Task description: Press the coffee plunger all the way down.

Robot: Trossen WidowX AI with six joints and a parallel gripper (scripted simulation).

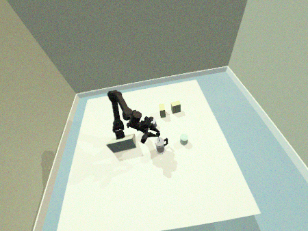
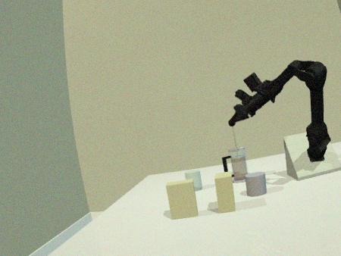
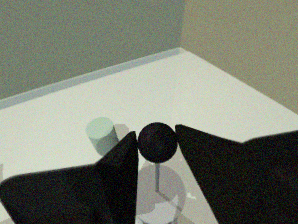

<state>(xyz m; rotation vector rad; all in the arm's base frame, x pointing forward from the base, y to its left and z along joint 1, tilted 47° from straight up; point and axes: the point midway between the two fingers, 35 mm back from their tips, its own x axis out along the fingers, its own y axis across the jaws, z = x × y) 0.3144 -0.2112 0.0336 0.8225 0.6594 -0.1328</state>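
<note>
Pinched around the plunger knob (image 3: 157,142), the hand (image 3: 156,145) hangs above the coffee press (image 2: 239,163), rod still raised. Left to right in the exterior view: a yellow block (image 2: 182,198), a green cup (image 2: 194,179), another yellow block, the press, a grey cylinder (image 2: 255,183). They stand mid-tabletop (image 1: 178,191), well clear of its edges. No lettering shows anywhere.

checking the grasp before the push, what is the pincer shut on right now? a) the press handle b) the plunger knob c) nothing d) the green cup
b: in the wrist view the pincer has a finger on each side of the dark round plunger knob, with the rod running down into the press below.
</note>
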